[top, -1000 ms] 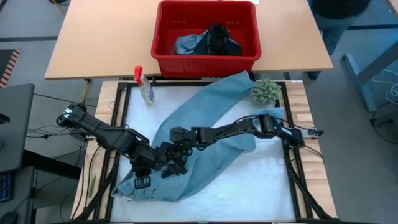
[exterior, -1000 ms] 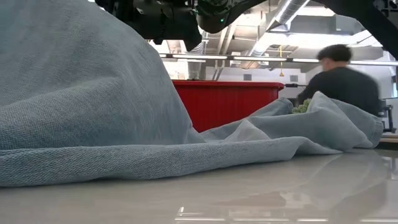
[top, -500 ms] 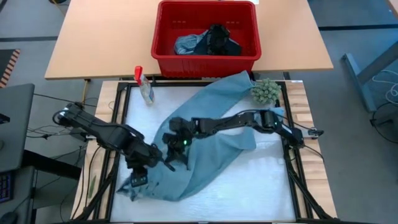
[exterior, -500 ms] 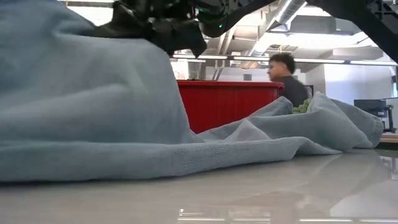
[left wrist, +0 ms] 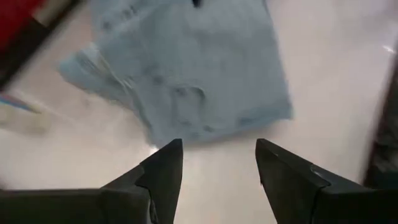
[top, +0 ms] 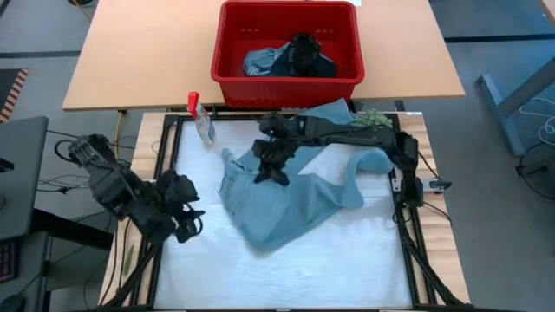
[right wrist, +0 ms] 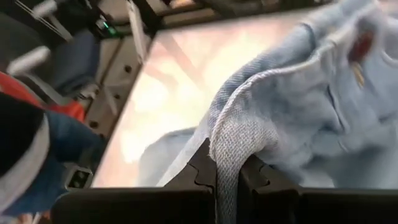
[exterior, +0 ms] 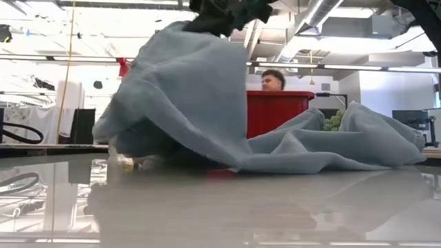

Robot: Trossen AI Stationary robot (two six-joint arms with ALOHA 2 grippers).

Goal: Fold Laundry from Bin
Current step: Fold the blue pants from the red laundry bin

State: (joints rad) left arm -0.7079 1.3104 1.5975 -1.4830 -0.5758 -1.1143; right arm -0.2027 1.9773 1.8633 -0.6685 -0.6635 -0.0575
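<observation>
A light blue garment (top: 290,195) lies crumpled across the middle of the white table, with one part drawn up into a peak (exterior: 186,83). My right gripper (top: 270,165) is shut on that peak, above the garment's far left part. Beyond the table's far edge stands the red bin (top: 286,87), and more laundry (top: 290,59), grey-blue and black, lies in it. My left gripper (top: 186,217) hangs open over the table's left side, clear of the garment, nothing between its fingers (left wrist: 163,171). My right gripper pinches a thick rolled fold of the light blue garment (right wrist: 231,140) between its two fingers, slanting down from the table's right. The held part is lifted clear. The cloth hangs from it like a tent, its lower parts (exterior: 289,162) on the table.
A clear spray bottle with a red top (top: 201,120) lies at the table's far left corner. A fuzzy green ball (top: 373,120) sits at the far right, partly under the right arm. Bare white table lies along the near edge. A person (exterior: 273,80) shows behind the bin.
My left gripper has let go of the garment's near left end, risen and drawn back toward the table's left edge. My right gripper has taken hold of the cloth and gone up and toward the far edge. The garment's near left end has slid toward the middle.
</observation>
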